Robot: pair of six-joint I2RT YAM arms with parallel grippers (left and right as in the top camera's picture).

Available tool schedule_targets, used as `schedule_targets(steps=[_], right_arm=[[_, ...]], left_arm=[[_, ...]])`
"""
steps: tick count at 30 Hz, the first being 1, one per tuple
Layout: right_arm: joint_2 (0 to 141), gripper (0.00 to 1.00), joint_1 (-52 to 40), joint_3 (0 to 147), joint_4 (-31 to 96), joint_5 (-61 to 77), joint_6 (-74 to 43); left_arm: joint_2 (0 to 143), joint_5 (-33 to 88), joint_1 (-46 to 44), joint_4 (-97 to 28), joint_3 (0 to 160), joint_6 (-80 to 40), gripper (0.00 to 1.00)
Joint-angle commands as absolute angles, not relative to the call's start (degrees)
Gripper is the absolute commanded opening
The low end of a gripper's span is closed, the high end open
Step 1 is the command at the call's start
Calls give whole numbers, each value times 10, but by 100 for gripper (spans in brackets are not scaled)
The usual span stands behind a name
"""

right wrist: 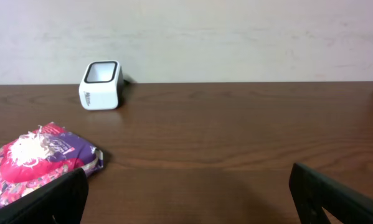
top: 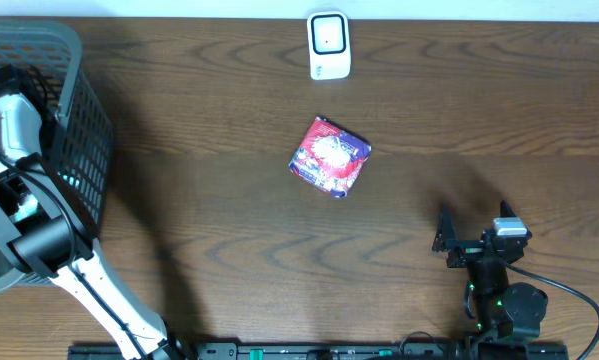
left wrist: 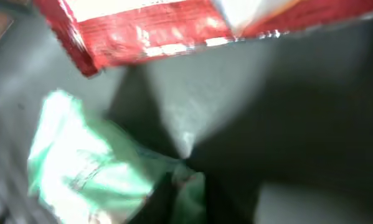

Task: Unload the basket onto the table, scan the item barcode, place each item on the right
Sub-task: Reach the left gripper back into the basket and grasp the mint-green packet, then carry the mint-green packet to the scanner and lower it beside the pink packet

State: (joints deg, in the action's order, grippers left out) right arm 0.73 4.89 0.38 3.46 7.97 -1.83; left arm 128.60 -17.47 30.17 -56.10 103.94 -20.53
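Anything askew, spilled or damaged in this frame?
Nothing stands out. The purple-and-red foil snack packet lies flat and intact mid-table, merely turned at an angle to the white box-shaped scanner. The grey plastic mesh basket stands upright at the left; the left wrist view inside it is blurred.

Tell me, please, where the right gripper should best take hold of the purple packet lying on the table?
Probably the lower-right edge of the packet, the side facing the open right gripper. It lies flat and puffy on the table, turned cornerwise, so coming down from above and pinching that thin edge looks easier than spanning the body.
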Motion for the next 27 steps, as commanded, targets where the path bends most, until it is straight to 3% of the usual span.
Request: schedule_targets(steps=[1,7,13,19,27], right_arm=[[6,99,44,3,37,79,-8],[6,99,44,3,37,79,-8],[6,99,44,3,37,79,-8],[6,99,44,3,37,79,-8],[6,99,44,3,37,79,-8]], left_arm=[[1297,-65,309,-580,1052,-206,7],[1221,54,331,-606,1094,-218,7],[1063,71,356,-578,1099,-306,7],[909,91,357,-533,1099,-319,7],[778,278,264,-478,1098,-333,7]])
